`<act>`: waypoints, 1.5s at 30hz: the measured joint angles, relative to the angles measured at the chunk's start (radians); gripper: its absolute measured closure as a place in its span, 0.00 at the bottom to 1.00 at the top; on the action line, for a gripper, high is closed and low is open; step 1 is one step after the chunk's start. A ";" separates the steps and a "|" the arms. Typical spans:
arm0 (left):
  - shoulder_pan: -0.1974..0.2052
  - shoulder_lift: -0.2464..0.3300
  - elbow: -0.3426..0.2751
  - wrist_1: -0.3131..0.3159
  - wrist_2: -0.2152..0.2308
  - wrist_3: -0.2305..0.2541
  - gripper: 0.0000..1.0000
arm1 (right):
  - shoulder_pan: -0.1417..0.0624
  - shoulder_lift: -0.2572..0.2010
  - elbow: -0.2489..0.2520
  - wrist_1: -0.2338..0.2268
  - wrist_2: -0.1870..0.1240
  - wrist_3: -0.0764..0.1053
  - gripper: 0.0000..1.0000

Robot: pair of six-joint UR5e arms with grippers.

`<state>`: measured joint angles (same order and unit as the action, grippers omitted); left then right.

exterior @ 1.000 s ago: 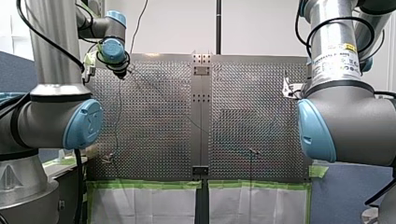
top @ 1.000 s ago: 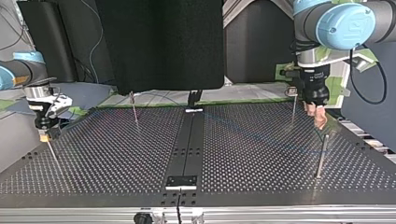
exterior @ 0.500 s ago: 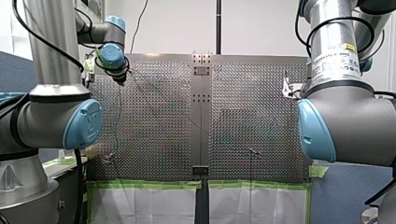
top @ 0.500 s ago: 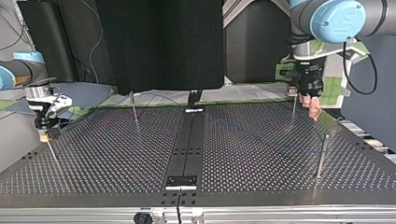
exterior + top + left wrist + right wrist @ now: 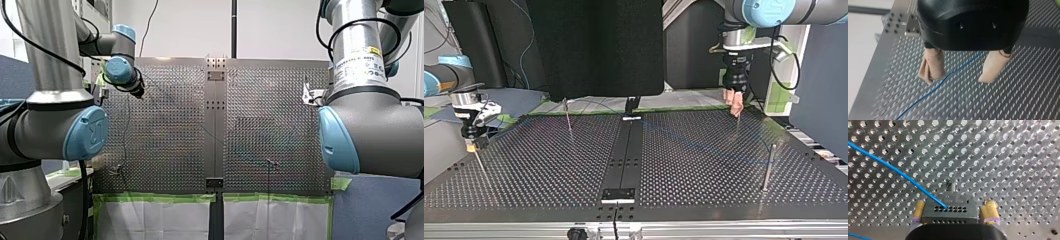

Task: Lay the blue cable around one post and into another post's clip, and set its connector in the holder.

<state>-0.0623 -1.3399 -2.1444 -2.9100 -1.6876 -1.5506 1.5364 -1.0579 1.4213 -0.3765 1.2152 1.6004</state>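
Note:
The thin blue cable lies on the perforated plate, passing under and between the beige pads of my left gripper, which is open and holds nothing. In the top view my left gripper hangs above a thin post at the back right. The blue cable ends in a grey connector that sits between the yellow pads of my right gripper; a small gap shows beside one pad, so it is open. My right gripper stands low at the top view's left.
Three more thin posts rise from the plate: a rear one, a near-right one and one under my right gripper. A dark rail runs down the plate's middle. A black panel stands behind.
In the top view my left gripper has risen and moved left and toward the back, away from the near-right post, staying open. My right arm has not moved.

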 joint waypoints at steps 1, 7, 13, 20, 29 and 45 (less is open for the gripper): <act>-0.005 -0.004 -0.008 0.007 0.008 -0.004 0.00 | 0.000 0.000 0.000 0.000 0.000 0.000 0.05; -0.051 -0.047 -0.060 0.060 0.060 -0.011 0.00 | 0.001 0.000 0.000 0.001 0.006 0.000 0.05; -0.104 -0.100 -0.113 0.113 0.060 -0.021 0.00 | 0.001 0.000 0.000 0.004 0.010 0.000 0.05; -0.168 -0.164 -0.157 0.177 0.001 -0.077 0.00 | 0.002 0.000 0.000 0.006 0.011 0.000 0.05; -0.259 -0.255 -0.154 0.268 -0.089 -0.134 0.00 | 0.003 0.000 0.000 0.006 0.011 0.000 0.05; -0.408 -0.403 -0.153 0.416 -0.238 -0.156 0.00 | 0.002 0.001 0.000 0.001 0.011 0.000 0.05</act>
<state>-0.4698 -1.7432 -2.2976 -2.4937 -1.9255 -1.7066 1.5384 -1.0570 1.4215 -0.3755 1.2259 1.6002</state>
